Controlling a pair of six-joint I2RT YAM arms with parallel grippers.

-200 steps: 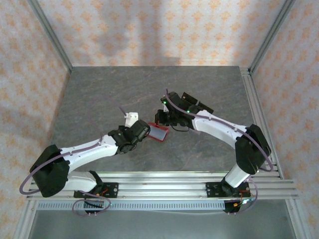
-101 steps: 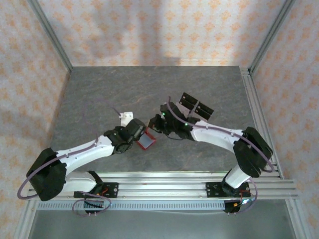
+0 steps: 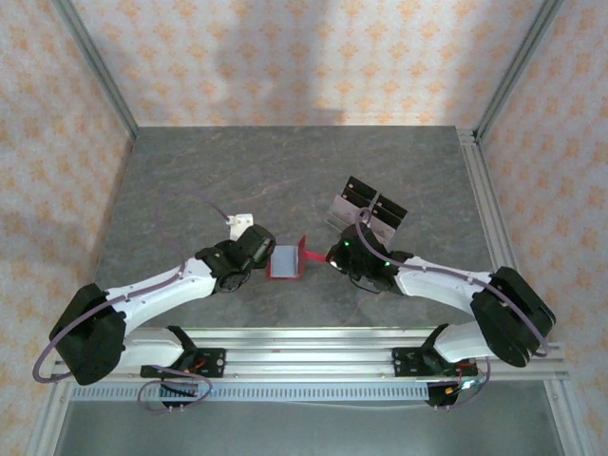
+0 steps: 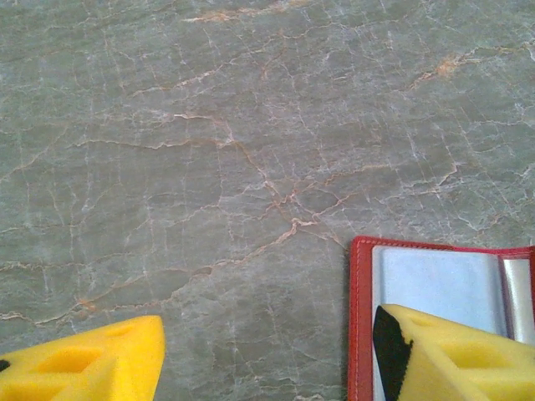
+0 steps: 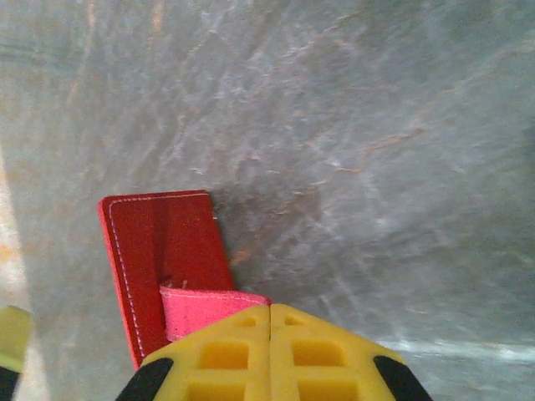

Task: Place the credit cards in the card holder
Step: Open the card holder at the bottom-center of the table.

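Wallet (image 3: 282, 263), open mid-desk (image 3: 190, 180), is best pinned flat by spread left tool (image 4: 267, 368), one finger (image 4: 456, 355) over its pale inside, while flap (image 3: 302, 251) is pinched upright by closed right tool (image 5: 269, 327), w/o tugging.

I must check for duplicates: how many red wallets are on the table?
1. The red wallet lies open between the grippers, with the left gripper open above its pale inside and the right gripper shut on it. The arms might hide another.
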